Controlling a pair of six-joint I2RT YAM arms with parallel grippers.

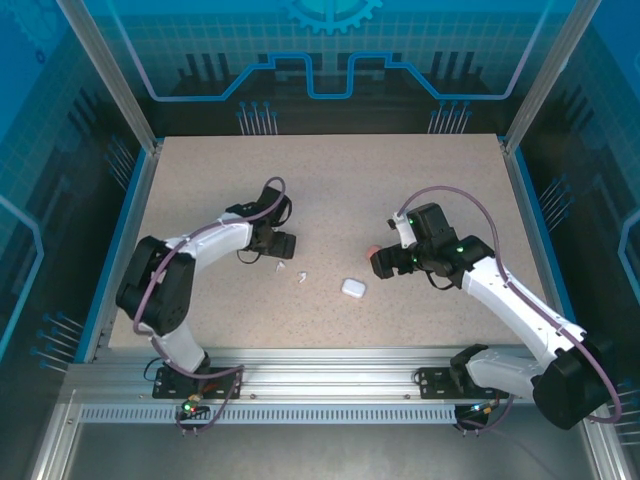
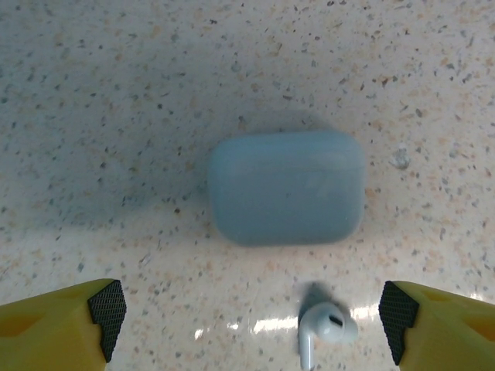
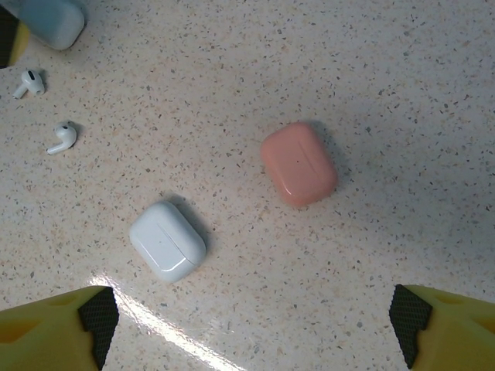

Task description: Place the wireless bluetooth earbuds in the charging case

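**A:** Left side first. What did you log?

**B:** The left gripper (image 2: 251, 315) hung over the speckled table (image 2: 93, 93). Its fingers were spread wide with nothing between them. A pale blue case (image 2: 286, 187) lay flat just ahead of the fingertips. The lid looked shut, but the seam was too faint to swear to.

**A:** And the earbuds?

**B:** There were two white ones, both loose on the table and neither in a case. The first white earbud (image 2: 325, 326) lay just beside the blue case's near edge, not touching it. It sat between the two fingertips, closer to the right-hand one in the wrist view. The second white earbud (image 3: 62, 137) lay near the first, a little further right and apart from it.

**A:** Middle of the table?

**B:** The white case (image 3: 167, 241) lay flat with its lid down. It was right of both earbuds and well apart from the blue case.

**A:** Far right?

**B:** The salmon case (image 3: 298, 164) was closed, near the white case but not touching it. The right gripper (image 3: 253, 315) hovered above those two, released wide and empty. From the top camera it stood just beside the salmon case and covered part of it.
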